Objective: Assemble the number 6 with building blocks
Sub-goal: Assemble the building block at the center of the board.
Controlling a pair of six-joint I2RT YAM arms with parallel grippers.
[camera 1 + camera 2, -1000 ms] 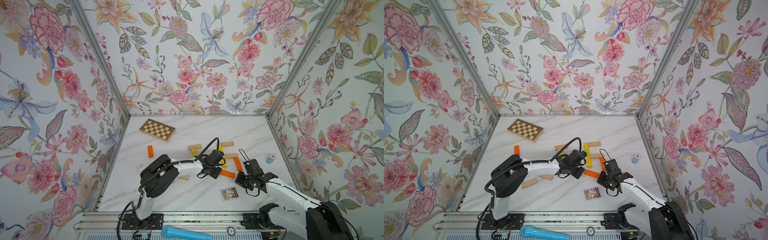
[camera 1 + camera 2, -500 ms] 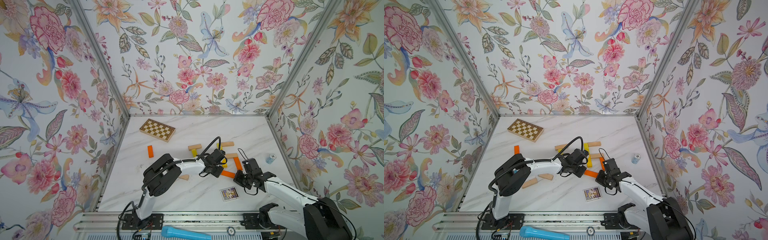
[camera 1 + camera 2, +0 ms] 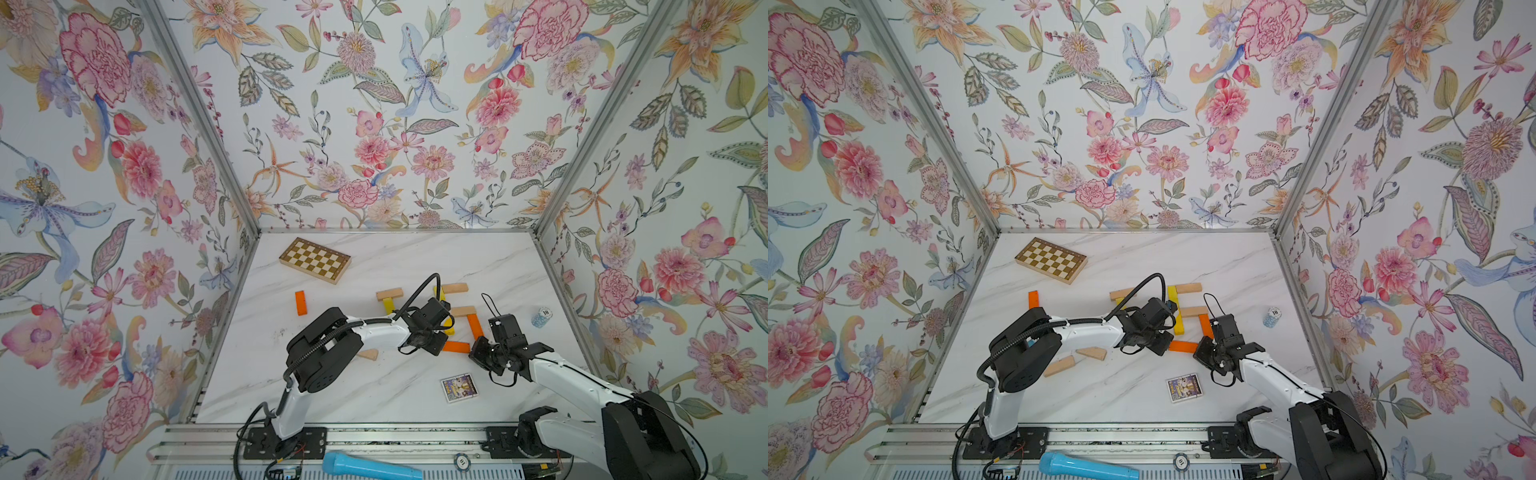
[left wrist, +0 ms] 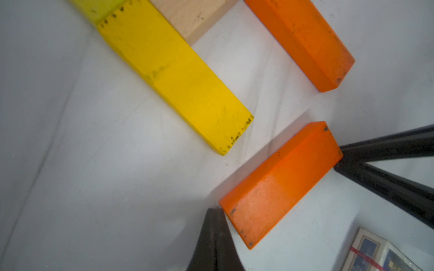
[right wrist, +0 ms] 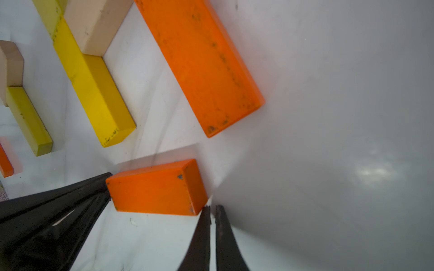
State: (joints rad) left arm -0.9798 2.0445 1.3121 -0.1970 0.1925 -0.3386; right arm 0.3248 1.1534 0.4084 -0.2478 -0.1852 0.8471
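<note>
Right wrist view: left hand [image 5: 106,187] and right hand [image 5: 211,207], both closed, touch ends of an orange block [image 5: 152,190].

- Orange block [image 4: 281,183]: painted wood with a satin sheen, the paint chipped at its corners.
- Yellow block [image 4: 173,75]: painted wood, matt and scuffed, with dark specks along its end edge.
- Beige block [image 4: 195,16]: bare, unpainted wood with a fine grain.
- Table [image 3: 395,399]: smooth marble-look top, faintly glossy.
- Right gripper [image 5: 212,208]: fingers [image 5: 201,241] of matt black plastic.
- Chequered board [image 3: 314,260], at the table's 11 o'clock: wood, lightly varnished, with a low shine.
- Picture card [image 3: 458,387], at the table's 5 o'clock: glossy printed paper.
</note>
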